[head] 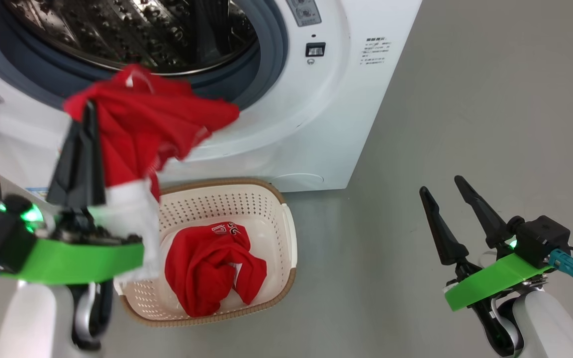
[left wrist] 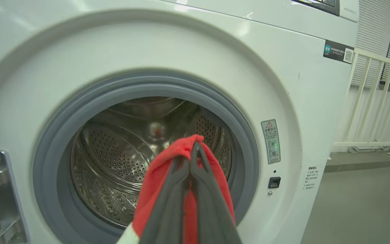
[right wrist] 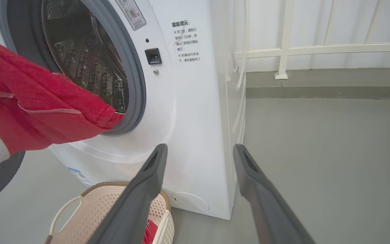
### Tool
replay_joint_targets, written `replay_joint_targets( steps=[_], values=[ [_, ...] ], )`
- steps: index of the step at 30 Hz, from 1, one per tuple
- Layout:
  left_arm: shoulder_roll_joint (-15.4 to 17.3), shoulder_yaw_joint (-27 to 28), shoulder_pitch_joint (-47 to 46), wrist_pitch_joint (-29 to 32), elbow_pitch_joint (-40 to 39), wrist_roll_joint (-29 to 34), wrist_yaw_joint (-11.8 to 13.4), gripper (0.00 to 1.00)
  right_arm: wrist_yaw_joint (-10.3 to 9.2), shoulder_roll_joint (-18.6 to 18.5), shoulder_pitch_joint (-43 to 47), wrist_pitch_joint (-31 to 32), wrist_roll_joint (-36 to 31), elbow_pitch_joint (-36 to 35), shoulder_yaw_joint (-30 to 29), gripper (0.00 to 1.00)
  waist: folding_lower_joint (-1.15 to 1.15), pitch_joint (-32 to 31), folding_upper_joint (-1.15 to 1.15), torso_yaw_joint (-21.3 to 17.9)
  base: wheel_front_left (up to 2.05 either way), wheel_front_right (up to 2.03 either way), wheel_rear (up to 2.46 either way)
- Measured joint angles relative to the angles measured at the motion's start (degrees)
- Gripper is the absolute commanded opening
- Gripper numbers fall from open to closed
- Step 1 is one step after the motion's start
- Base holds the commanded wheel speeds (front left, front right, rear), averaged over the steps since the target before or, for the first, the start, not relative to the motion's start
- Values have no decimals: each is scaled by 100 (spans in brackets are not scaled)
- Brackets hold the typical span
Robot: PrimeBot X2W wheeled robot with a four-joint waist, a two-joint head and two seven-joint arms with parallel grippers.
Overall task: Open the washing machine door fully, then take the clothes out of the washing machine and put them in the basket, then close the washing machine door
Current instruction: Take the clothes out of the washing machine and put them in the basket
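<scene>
Glossy white washing machine (head: 316, 124) shell; matt grey rubber gasket (left wrist: 51, 142); shiny perforated steel drum (left wrist: 113, 152). Red clothes (head: 137, 124): soft cloth. Cream basket (head: 217, 204): matt perforated plastic w/ woven-look rim. Smooth grey floor (head: 465, 99).

Grey, smooth floor (head: 465, 99) stretching out ahead of the right gripper's (head: 440, 184) spread jaws. Standing on it, ahead and to the left of those jaws, a white front-loading washing machine (head: 316, 124). Set on it just in front of the machine, below the left gripper's (head: 88, 107) pinched jaws and slightly to their right, a cream perforated basket (head: 289, 233) with a brown woven-look rim.
</scene>
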Motion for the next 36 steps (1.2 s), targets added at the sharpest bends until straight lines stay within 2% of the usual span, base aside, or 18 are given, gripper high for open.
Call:
replay_joint_targets(
  steps=[6, 15, 25, 36],
  values=[
    [-46, -105, 350, 68, 276, -27, 40, 0, 0, 0, -3, 0, -1, -46, 18, 100, 0, 138, 0, -16, 0, 0, 0],
    [-74, -272, 336, -98, 2014, -69, -40, 0, 0, 45, -96, 0, -2, -86, 37, 100, 0, 470, 0, -124, 0, 0, 0],
    [-60, -412, -568, -298, 4296, -70, -274, 0, 0, 232, -321, 0, -42, -120, 69, 100, 0, 888, 0, -333, 0, 0, 0],
    [-87, -623, -1662, -345, 5812, -62, -369, 0, 0, 397, -661, 0, -93, -225, 49, 100, 0, 1489, 0, -541, 0, 0, 0]
  ],
)
